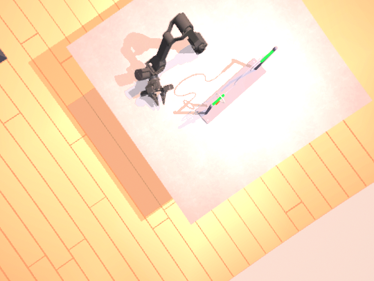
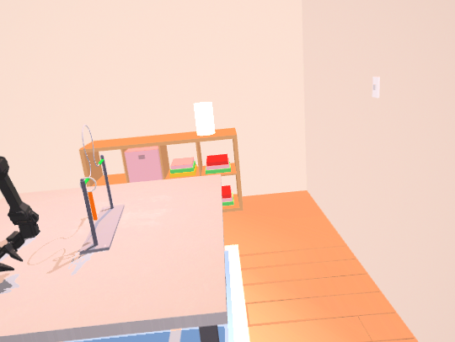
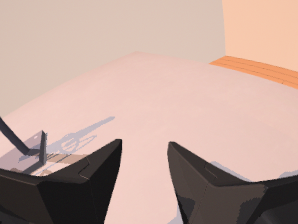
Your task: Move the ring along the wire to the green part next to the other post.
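Observation:
The ring [image 2: 96, 184] hangs around the green part [image 1: 216, 101] [image 2: 87, 181] beside the nearer post [image 2: 89, 215] [image 3: 12, 137]. Its orange handle [image 1: 217, 103] [image 2: 93, 206] points down beside that post. The other green part [image 1: 267, 56] [image 2: 101, 162] is by the farther post [image 2: 108, 185]. The thin grey wire [image 2: 82, 136] rises in a tall loop between them. My gripper [image 1: 161, 104] [image 2: 17, 264] [image 3: 145, 145] is partly open and empty, low over the table, well off to the side of the nearer post. The ring and handle are out of the wrist view.
The flat base [image 1: 239, 91] [image 2: 114, 227] carries both posts; its end edge [image 3: 44, 147] shows at the left of the wrist view. Shadows of the arm and wire lie on the tabletop [image 2: 168, 261]. A shelf [image 2: 160, 137] with a lamp [image 2: 204, 119] stands beyond the table.

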`<state>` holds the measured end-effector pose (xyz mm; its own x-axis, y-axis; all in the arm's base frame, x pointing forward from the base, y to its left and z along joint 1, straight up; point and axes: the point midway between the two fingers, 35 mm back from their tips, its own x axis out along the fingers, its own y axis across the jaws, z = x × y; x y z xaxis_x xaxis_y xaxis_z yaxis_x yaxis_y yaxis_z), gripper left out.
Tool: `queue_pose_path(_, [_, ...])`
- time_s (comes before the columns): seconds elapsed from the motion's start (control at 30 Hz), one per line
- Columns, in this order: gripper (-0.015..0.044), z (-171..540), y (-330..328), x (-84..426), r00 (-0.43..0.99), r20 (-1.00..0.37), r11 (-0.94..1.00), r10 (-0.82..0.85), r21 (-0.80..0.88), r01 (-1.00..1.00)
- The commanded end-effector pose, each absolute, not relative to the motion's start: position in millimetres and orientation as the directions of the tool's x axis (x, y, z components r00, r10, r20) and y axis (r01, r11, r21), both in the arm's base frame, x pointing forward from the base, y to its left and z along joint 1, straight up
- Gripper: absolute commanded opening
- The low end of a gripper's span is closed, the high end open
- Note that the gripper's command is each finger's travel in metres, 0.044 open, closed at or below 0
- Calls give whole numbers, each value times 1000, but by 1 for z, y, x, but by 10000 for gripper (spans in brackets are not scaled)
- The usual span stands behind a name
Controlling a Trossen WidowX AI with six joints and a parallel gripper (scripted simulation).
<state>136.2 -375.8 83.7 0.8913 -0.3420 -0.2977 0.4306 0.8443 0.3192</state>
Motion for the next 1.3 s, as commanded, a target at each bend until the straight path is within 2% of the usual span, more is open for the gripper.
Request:
queue_pose_path(0.0, [160, 76, -347, 162, 922, -262, 892, -284, 281, 354])
queue_pose_path(0.33, [160, 69, -254, 204, 981, -166, 981, -103, 144, 128])
queue_pose_path(0.67, [160, 77, -150, 216, 991, -88, 995, 103, -3, -104])
queue_pose_path(0.9, [160, 79, -143, 218, 989, -85, 993, 118, -14, -119])
queue_pose_path(1.27, [160, 119, -137, 272, 990, -83, 993, 118, -17, -119])
